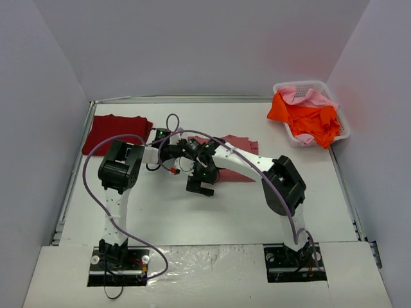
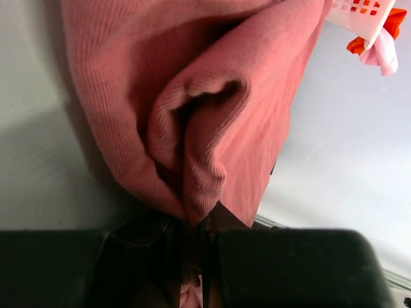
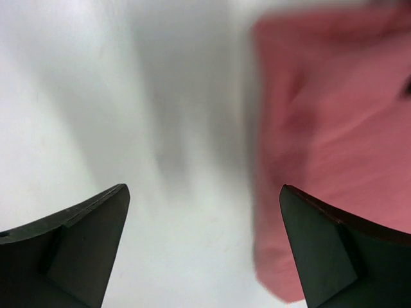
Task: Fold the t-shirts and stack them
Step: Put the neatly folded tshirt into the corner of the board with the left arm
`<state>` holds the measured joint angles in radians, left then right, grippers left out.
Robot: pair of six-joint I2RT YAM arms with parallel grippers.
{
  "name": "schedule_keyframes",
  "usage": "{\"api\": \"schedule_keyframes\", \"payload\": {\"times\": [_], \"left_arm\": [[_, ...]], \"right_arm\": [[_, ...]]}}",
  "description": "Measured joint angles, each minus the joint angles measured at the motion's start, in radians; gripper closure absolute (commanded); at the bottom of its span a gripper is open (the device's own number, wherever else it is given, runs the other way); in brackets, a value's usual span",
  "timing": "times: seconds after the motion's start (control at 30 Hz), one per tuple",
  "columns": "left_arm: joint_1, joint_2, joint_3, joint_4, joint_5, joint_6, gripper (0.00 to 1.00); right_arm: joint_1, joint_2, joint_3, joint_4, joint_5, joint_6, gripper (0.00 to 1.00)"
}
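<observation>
Rose-red ribbed knit is bunching into a soft, rounded fold in the left wrist view, where the left gripper [image 2: 196, 226] is clamping tight on a pinched edge of the muted rose t-shirt [image 2: 212, 96], the cloth hanging in draped layers above the dark fingers. From the overhead camera, that shirt [image 1: 236, 144] is lying at the centre of the white table [image 1: 192, 218], partly hidden under both crossing arms, with the left gripper [image 1: 186, 149] reaching in from the left. The right gripper [image 1: 200, 186] is hovering just in front of it, its wedge-shaped black fingers [image 3: 83, 247] spread wide with nothing between them; its own view is blurred, the rose cloth [image 3: 334, 160] filling the right side. A dark crimson t-shirt [image 1: 115, 131] is resting as a flat folded rectangle at upper left. At upper right, a white plastic lattice basket [image 1: 302, 84] is holding a crumpled bright orange t-shirt [image 1: 311, 119] and a light pink t-shirt [image 1: 307, 96].
</observation>
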<state>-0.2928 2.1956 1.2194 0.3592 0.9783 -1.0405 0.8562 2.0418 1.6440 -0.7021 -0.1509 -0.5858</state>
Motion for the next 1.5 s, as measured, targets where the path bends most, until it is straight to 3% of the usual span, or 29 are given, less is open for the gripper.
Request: {"api": "schedule_keyframes", "payload": {"times": [0.17,0.37,0.5,0.77,1.0,1.3,1.5], "left_arm": [[-0.001,0.0,0.045,-0.074,-0.03,0.061,0.98],[-0.007,-0.008,0.199,-0.354,-0.156,0.293,0.98],[-0.007,-0.018,0.314,-0.573,-0.294,0.453,0.98],[0.021,-0.047,0.567,-0.925,-0.557,0.72,0.98],[0.093,-0.024,0.866,-1.186,-0.757,0.859,0.98],[0.152,0.079,1.123,-1.386,-0.948,0.996,0.98],[0.158,0.113,1.203,-1.468,-1.069,1.086,0.98]], "right_arm": [[-0.108,-0.17,-0.229,-0.074,-0.053,-0.033,0.0],[-0.402,-0.401,-0.396,-0.073,-0.062,-0.018,0.0],[-0.457,-0.49,-0.479,-0.039,-0.06,0.012,0.0],[-0.486,-0.435,-0.5,0.0,-0.137,0.016,0.0],[-0.529,-0.256,-0.503,0.027,-0.182,0.01,0.0],[-0.535,-0.229,-0.505,0.033,-0.183,0.009,0.0],[-0.535,-0.228,-0.506,0.034,-0.179,0.009,0.0]]}}
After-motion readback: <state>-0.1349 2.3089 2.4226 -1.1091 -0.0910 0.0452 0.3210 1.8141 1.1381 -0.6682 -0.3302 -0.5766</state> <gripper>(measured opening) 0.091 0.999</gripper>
